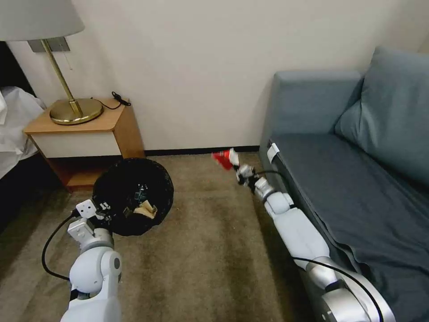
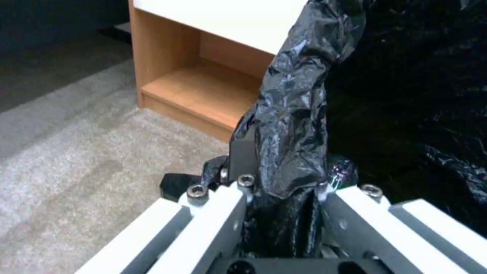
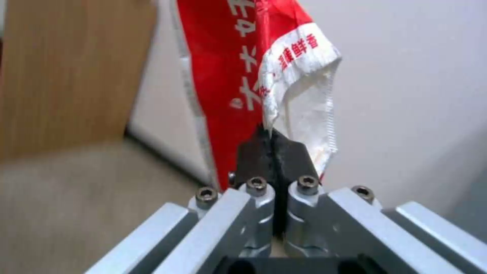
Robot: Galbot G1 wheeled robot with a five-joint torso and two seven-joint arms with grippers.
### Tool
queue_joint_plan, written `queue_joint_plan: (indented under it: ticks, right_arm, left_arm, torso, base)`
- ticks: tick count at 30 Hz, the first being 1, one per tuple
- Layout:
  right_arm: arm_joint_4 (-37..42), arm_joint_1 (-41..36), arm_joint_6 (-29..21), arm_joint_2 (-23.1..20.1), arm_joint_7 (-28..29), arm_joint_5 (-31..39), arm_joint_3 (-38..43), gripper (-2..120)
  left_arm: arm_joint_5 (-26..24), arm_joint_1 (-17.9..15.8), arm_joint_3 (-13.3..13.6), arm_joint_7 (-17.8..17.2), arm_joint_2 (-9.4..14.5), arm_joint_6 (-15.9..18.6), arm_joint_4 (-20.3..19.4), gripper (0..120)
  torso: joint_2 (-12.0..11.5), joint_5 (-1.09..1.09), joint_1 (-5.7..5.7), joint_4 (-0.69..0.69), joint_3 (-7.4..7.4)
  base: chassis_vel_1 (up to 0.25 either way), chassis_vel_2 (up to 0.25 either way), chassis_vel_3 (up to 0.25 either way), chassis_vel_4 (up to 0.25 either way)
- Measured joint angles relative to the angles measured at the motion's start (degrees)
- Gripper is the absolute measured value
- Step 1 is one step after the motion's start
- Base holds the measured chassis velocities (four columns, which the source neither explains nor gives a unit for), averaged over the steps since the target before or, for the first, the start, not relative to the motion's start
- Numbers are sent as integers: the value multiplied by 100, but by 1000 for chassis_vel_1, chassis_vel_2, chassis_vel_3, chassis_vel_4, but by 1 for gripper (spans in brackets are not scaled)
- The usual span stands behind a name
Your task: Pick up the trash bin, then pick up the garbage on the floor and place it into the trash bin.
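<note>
- The sofa fills three o'clock; the nightstand stands at ten o'clock.
- The trash bin, tilted above the carpet at nine o'clock, holds crumpled brown paper.
- The left gripper is clamped on its black bag rim.
- The right gripper, at the centre, pinches the red-and-white wrapper tight, lifted off the floor.

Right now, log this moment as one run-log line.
left hand: shut on trash bin rim | right hand: shut on red-and-white wrapper, off the carpet | bin: holds brown paper
</note>
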Motion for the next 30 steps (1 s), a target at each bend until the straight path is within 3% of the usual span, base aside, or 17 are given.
queue_joint_plan:
  ticks: [3,9,14,23,30]
  right_arm:
    - [546,52,66,18,261,306,-349,0]
    - [1355,-16,-279,15,582,714,-886,0]
    - [2567,-38,-900,233,999,1239,-1989,0]
    - [3210,-235,-1252,270,1082,1188,-3087,0]
    - [3398,-426,-1253,151,1028,1099,-3181,0]
  left_arm:
    - [-1,-24,6,12,-38,-23,59,2]
    - [-16,-30,-3,18,-32,-51,115,2]
    - [-84,-102,-30,21,-7,-55,140,2]
    - [-73,-34,-68,15,-53,-55,50,2]
    - [-104,-7,-92,10,-50,-57,39,2]
  torso:
    - [0,-1,0,0,0]
    - [0,-2,0,0,0]
    - [0,-2,0,2,0]
    - [0,-1,0,0,0]
    - [0,-1,0,0,0]
  base:
    - [0,0,0,0]
    - [0,0,0,0]
    - [0,0,0,0]
    - [0,0,0,0]
    - [0,0,0,0]
